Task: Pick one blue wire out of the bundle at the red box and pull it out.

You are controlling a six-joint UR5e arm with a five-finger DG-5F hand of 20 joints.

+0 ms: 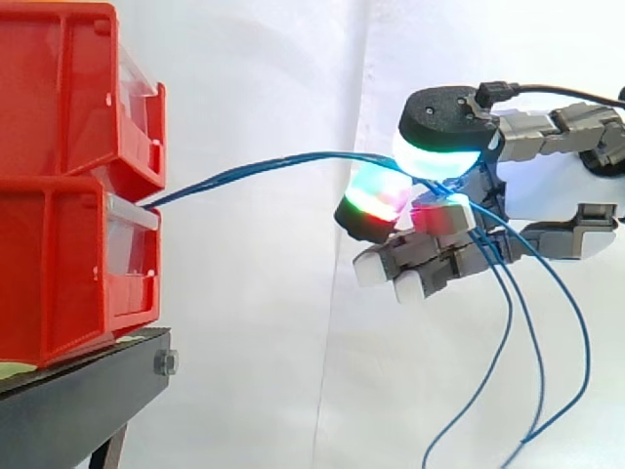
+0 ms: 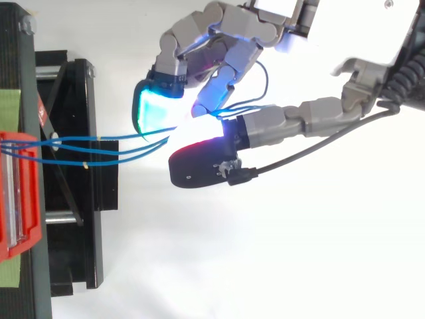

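Several thin blue wires run as a bundle out of the gap between the two stacked red boxes and stretch right to my hand. From above, the wires leave the red box and converge at the glowing fingertips. The thumb and curled fingers pinch the bundle where it meets them; I cannot tell how many strands are caught. Past the hand, three loose blue ends hang down.
The red boxes sit on a black stand at the left, seen from above as a dark frame. A white curtain is behind. Between the boxes and the hand only the wires cross the gap.
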